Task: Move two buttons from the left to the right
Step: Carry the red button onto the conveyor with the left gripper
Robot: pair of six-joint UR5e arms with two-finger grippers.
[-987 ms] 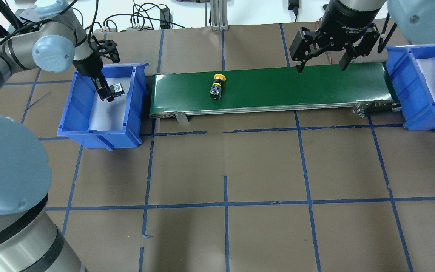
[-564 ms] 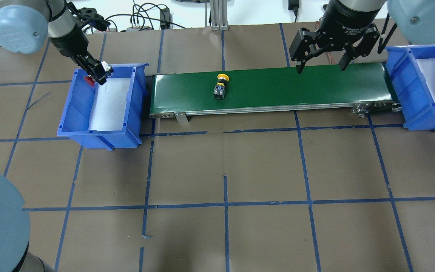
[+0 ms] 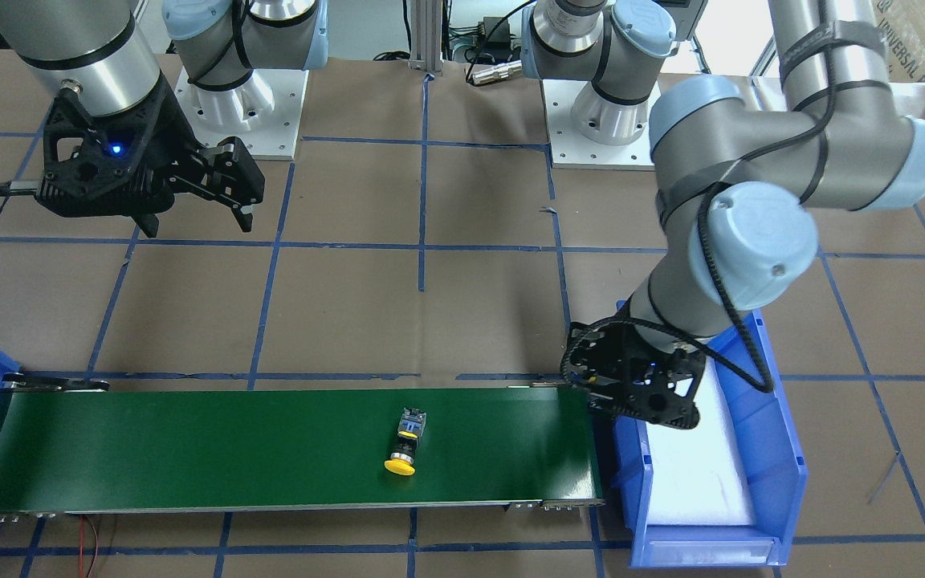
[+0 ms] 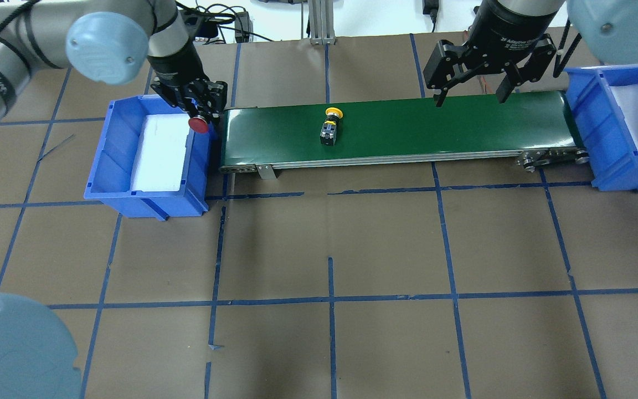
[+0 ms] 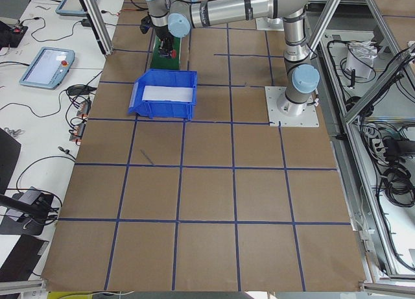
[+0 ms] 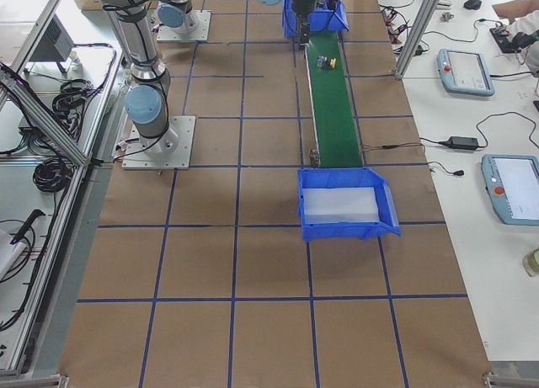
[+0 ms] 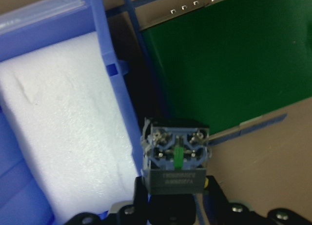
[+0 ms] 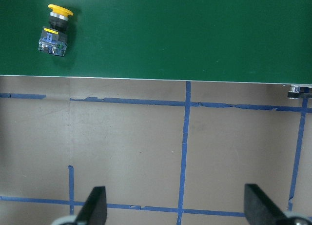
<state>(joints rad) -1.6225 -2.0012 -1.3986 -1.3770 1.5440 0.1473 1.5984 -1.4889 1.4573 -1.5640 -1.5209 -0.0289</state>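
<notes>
1. Currently the left tool [image 4: 197, 108] is closed on the red button [image 4: 197, 125], upper left of the overhead frame, above the bin [image 4: 130, 191] wall beside the belt [image 4: 435, 124] end. Released here, it could fall into the gap or back into the bin.
2. The cap points sideways. A low crossing could clip the bin wall and twist the grip.
3. Yellow button [image 4: 331, 126] lies on its side mid-belt and could roll off the edge.
4. Right tool [image 4: 469, 101] stands open and empty, upper right. A late or off-centre closure would miss the yellow button.
</notes>
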